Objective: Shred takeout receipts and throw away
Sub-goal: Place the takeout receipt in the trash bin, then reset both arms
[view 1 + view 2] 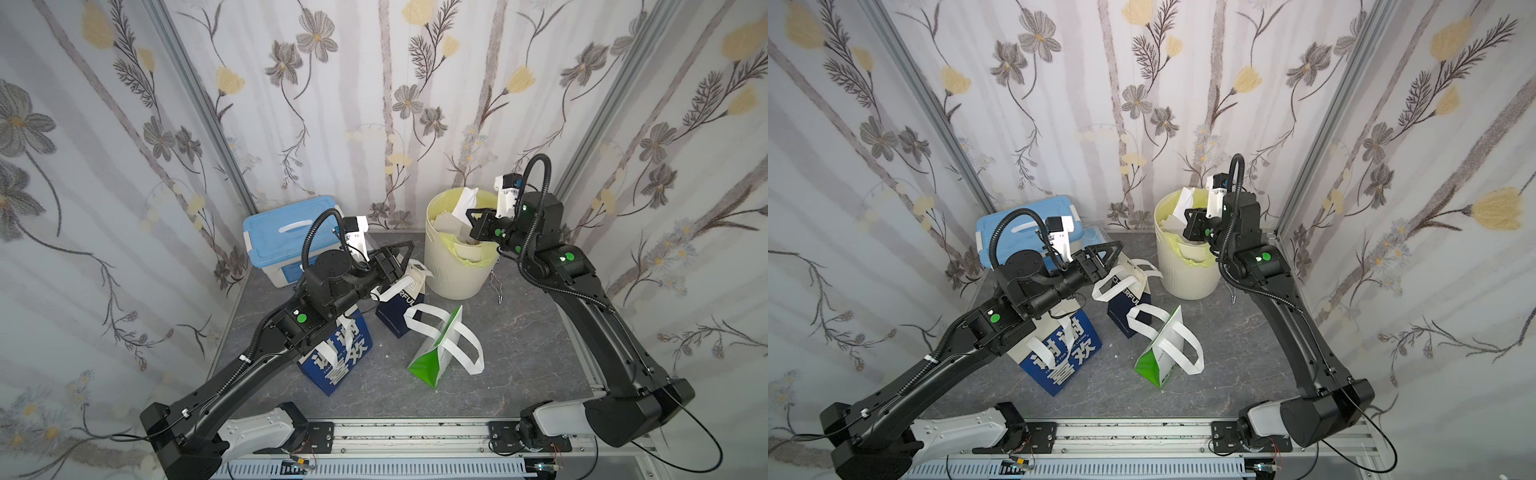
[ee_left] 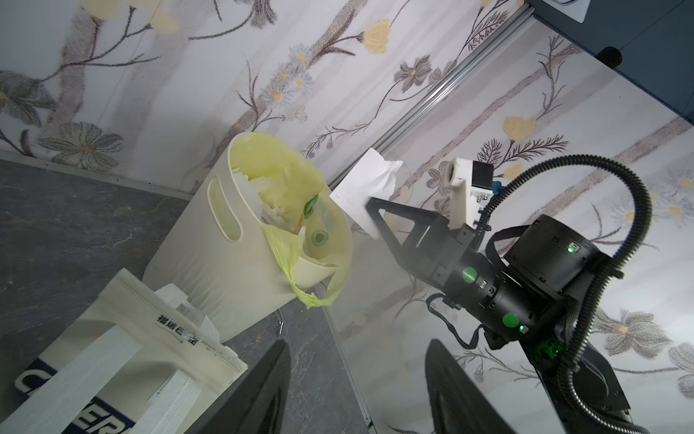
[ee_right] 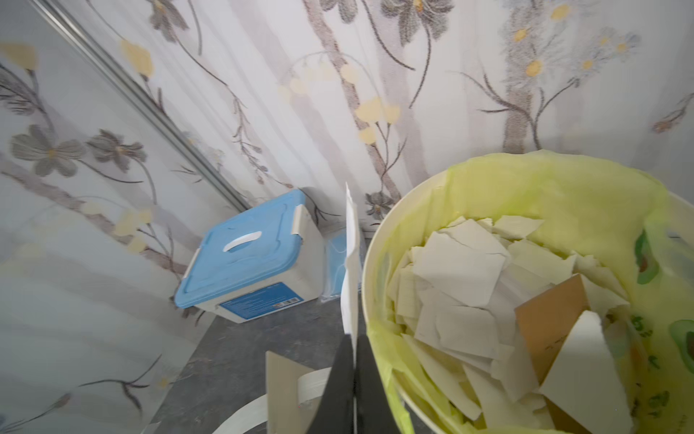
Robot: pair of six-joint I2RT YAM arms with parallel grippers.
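Note:
A torn white piece of takeout receipt [image 1: 465, 203] [image 2: 366, 188] [image 3: 352, 263] stands upright over the near rim of the cream bin [image 1: 453, 274] [image 1: 1187, 278]. My right gripper [image 1: 470, 219] [image 1: 1187, 217] [image 3: 355, 345] is shut on the piece's lower edge. Several torn receipt pieces [image 3: 462, 270] and a brown card lie inside the bin's yellow-green liner [image 3: 563, 188]. My left gripper [image 1: 409, 259] [image 1: 1115, 259] [image 2: 356, 349] hangs open and empty to the left of the bin, just above the navy bag [image 1: 399, 309] [image 2: 124, 338].
A blue bag with white characters [image 1: 340, 361] stands under the left arm. A green and white bag [image 1: 432, 357] stands upright mid-table. A blue-lidded box [image 1: 282, 232] sits at the back left. Flowered walls close in on three sides.

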